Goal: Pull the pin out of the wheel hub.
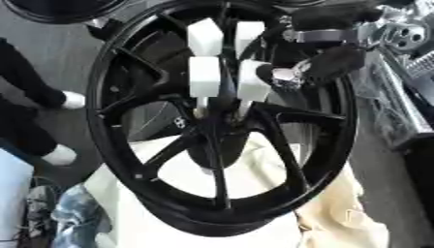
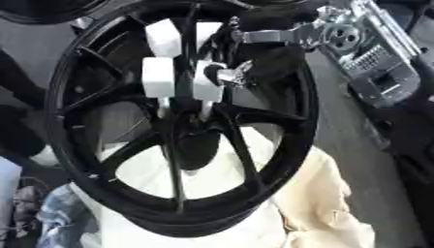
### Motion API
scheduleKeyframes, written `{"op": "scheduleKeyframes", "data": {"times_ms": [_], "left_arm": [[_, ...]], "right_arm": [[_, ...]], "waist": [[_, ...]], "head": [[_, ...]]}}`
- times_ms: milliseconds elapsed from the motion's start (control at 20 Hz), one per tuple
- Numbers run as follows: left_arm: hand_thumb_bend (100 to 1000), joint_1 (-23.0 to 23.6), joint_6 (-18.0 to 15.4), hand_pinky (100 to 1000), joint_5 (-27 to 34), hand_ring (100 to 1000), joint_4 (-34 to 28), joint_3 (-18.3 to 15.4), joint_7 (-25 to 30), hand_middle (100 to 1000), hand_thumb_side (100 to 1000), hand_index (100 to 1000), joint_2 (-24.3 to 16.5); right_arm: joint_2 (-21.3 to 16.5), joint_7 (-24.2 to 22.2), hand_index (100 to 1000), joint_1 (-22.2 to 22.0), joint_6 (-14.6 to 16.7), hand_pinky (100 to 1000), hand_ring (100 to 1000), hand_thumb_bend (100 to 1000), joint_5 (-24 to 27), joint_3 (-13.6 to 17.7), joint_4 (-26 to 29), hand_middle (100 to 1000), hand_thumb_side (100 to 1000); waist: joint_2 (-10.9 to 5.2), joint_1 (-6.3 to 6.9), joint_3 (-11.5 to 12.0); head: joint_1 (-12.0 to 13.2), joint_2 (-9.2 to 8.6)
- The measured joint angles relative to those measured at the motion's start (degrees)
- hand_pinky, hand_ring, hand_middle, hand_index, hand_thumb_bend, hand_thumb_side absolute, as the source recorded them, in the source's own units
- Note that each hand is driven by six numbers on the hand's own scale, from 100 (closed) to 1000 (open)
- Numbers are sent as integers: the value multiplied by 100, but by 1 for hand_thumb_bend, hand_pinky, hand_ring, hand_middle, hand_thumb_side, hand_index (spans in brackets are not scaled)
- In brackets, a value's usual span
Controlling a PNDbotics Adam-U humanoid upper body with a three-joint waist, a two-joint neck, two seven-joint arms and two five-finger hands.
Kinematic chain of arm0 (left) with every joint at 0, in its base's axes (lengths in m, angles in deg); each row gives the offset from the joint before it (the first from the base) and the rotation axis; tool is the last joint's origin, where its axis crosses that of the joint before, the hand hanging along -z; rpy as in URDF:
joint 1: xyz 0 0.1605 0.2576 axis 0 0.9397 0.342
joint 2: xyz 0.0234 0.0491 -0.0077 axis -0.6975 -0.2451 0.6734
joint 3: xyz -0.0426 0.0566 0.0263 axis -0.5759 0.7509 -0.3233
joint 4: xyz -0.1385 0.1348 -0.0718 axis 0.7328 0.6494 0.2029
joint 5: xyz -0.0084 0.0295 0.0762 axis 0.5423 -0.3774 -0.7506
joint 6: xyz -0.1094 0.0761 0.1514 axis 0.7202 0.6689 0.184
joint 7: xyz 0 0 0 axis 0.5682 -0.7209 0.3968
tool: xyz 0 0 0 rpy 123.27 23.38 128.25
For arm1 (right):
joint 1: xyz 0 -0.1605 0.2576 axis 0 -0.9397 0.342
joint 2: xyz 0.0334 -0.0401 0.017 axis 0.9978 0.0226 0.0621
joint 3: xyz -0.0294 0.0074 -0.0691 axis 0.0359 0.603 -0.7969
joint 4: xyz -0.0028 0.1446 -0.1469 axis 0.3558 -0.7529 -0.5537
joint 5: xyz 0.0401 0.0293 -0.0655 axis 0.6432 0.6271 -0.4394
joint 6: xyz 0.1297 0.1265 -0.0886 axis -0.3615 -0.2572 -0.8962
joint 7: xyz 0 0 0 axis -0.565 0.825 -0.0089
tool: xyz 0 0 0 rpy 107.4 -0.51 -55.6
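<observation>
Right hand [image 1: 326, 65] reaching in from the upper right, black fingers curled onto the rightmost white block [image 1: 252, 80] near the middle of the wheel hub [image 1: 222, 131]; appears closed on that block, though dark fingers against dark spokes make the contact hard to read. Left hand nowhere in either view.

Four white blocks clustered above the hub's centre, two upper [image 1: 204, 36] and two lower [image 1: 204, 77]; lower pair tapering to thin stems that run down into the hub between the spokes; presumably the pins, or their handles. Stems seated at the hub, so nothing pulled free yet as far as can be judged; grasp apparently made, extraction itself left to do, most likely a straight draw along the stem away from the hub.

Black multi-spoke wheel filling most of the frame, rim [image 1: 101, 121] tilted, lying on pale cream cloth [image 1: 339, 213] that shows through the lower spokes and spills out at lower right. Silver metal wrist parts [image 2: 292, 35] just behind the hand; more silver machinery [image 2: 373, 68] at the right edge. Dark-clothed legs and white shoes [image 1: 72, 100] of a person at the left, touching nothing.
</observation>
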Motion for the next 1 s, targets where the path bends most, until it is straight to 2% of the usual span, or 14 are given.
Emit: {"op": "scheduleKeyframes", "data": {"times_ms": [750, 1000], "left_arm": [[209, 0, 6, 706, 28, 693, 19, 1, 47, 701, 913, 687, 25], [210, 0, 12, 706, 41, 692, 35, 2, 64, 699, 915, 687, 26]], "right_arm": [[21, -63, 887, -29, 145, 826, 721, 100, -68, -2, -36, 670, 920], [22, -76, 889, -46, 177, 825, 721, 100, -91, 0, -51, 669, 795]], "waist": [[65, 16, 14], [91, 27, 37]], "head": [[-43, 0], [-50, 0]]}}
